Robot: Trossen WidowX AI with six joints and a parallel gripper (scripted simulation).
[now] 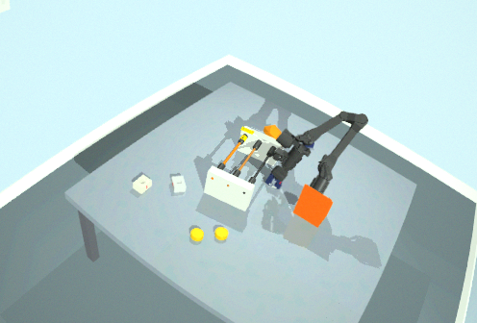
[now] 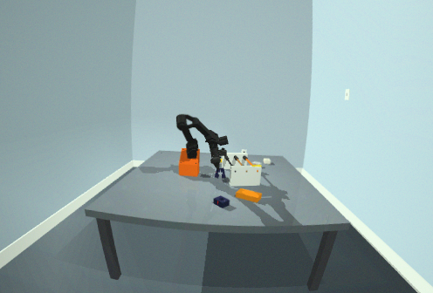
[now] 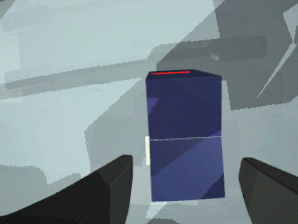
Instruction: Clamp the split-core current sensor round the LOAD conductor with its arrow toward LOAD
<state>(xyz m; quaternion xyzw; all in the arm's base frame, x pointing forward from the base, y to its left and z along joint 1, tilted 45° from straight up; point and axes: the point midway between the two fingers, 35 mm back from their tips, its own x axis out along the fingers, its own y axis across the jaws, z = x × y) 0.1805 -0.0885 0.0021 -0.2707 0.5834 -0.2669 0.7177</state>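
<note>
The navy split-core sensor (image 1: 272, 181) (image 2: 223, 173) (image 3: 185, 107) is beside the rack's black-conductor side, its two halves spread apart in the exterior view. A thin red mark shows on its upper edge in the wrist view. My gripper (image 3: 187, 167) is open just above it, with a finger on either side and gaps to both. Whether the sensor touches the table is hard to tell. The white rack (image 1: 228, 189) (image 2: 245, 178) carries two orange conductors (image 1: 232, 153) (image 1: 248, 161) and a black conductor (image 1: 262, 166). A yellow marker (image 1: 247, 130) tops its far panel; its lettering is not readable.
A second navy block (image 2: 221, 201) and an orange block (image 1: 272, 131) (image 2: 248, 195) lie beyond the rack. Two white blocks (image 1: 142, 184) (image 1: 178, 184) and two yellow discs (image 1: 197, 235) (image 1: 221, 234) are on the other side. The arm's base is on an orange box (image 1: 313, 206) (image 2: 189, 168).
</note>
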